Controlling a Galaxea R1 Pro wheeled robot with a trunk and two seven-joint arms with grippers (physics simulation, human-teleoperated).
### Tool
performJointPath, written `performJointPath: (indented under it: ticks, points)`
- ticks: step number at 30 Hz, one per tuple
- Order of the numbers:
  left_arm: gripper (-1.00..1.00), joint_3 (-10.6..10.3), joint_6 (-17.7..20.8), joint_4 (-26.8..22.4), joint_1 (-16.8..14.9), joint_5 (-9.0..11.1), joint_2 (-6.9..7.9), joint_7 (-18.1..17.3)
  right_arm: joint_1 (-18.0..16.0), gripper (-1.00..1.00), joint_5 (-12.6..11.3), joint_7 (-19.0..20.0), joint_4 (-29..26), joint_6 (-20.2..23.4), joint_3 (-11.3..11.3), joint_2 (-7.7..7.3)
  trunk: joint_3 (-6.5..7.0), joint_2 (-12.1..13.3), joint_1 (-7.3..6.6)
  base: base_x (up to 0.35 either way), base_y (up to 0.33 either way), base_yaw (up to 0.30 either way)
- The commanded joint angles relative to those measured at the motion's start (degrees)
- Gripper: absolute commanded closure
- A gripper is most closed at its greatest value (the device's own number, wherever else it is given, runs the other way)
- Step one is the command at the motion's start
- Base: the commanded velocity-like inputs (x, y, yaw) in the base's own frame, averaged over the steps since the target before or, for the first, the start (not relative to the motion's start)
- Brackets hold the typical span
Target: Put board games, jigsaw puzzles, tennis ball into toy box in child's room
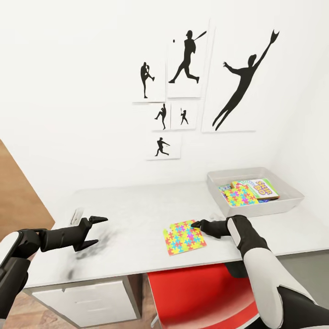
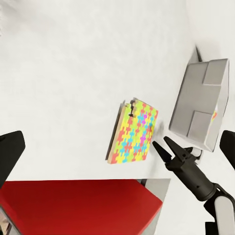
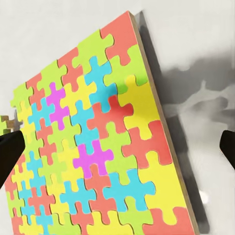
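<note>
Multicoloured jigsaw puzzle (image 1: 184, 237) lies flat on the table (image 1: 137, 210) — right pincer (image 1: 197, 224) spread at its edge, left pincer (image 1: 97, 232) spread too.

This is a child's bedroom or playroom in a home. On the white wall above the bench (image 1: 137, 210) hang black silhouette pictures (image 1: 185, 59) of ball players. A red chair (image 1: 196, 292) is tucked under the bench's front edge. On the bench lie a bright jigsaw puzzle (image 1: 183, 237) and a grey toy box (image 1: 283, 203) holding a colourful game box (image 1: 262, 188). Wood plank floor (image 1: 18, 315) shows below the bench's cabinet.
</note>
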Motion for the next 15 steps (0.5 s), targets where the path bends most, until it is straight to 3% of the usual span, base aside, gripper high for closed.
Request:
performJointPath:
  ticks: [1, 8, 15]
  points:
    - [-1.00, 0.1, 0.1, 0.0, -0.1, 0.5, 0.00, 0.6, -0.1, -1.00, 0.2, 0.2, -0.1, 0.3, -0.4, 0.09, -0.07, -0.1, 0.01, 0.000, 0.000, 0.000]
    - [-1.00, 0.1, 0.1, -0.1, -0.1, 0.5, 0.00, 0.6, -0.1, -1.00, 0.2, 0.1, -0.1, 0.3, -0.4, 0.15, -0.07, -0.1, 0.01, 0.000, 0.029, 0.000]
    - [-1.00, 0.1, 0.1, -0.1, -0.1, 0.5, 0.00, 0.6, -0.1, -1.00, 0.2, 0.1, -0.1, 0.3, -0.4, 0.16, -0.07, -0.1, 0.01, 0.000, 0.263, 0.000]
